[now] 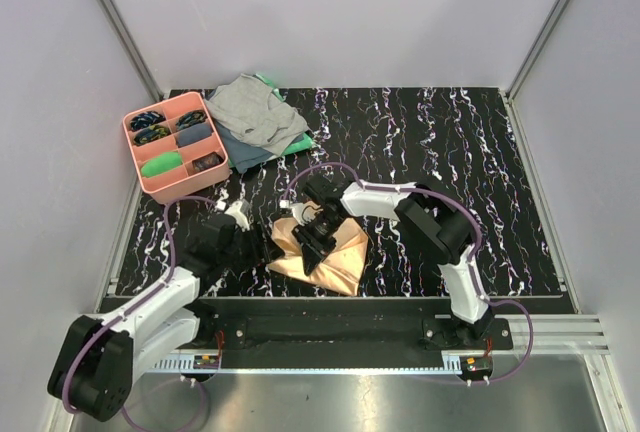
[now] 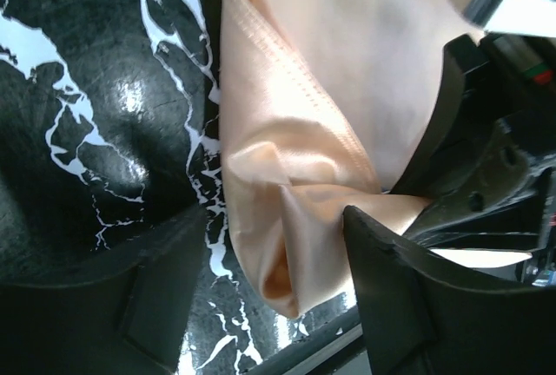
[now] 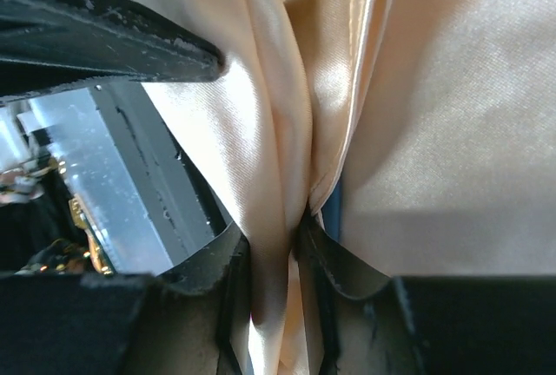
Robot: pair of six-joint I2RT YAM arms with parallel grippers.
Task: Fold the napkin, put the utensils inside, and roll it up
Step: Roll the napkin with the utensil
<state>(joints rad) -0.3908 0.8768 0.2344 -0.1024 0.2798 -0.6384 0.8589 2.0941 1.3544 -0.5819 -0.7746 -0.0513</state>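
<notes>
The peach napkin [image 1: 335, 257] lies bunched and partly rolled near the table's front edge, between both grippers. My right gripper [image 1: 316, 236] comes down on it from behind and is shut on a gathered fold of the napkin [image 3: 278, 132], which runs between its fingertips [image 3: 278, 245]. My left gripper [image 1: 262, 248] is at the napkin's left end. It stands open, with the rolled end of the napkin [image 2: 295, 219] between its fingers [image 2: 391, 288]. The utensils are almost wholly hidden; only a thin dark blue sliver [image 3: 334, 210] shows between folds.
A pink compartment tray [image 1: 137, 155] with small items sits at the back left. Beside it lies a grey cloth [image 1: 250, 107] on a blue-grey cloth [image 1: 240, 152] and a green cloth [image 1: 300, 144]. The black front rail [image 1: 330, 304] runs just below the napkin.
</notes>
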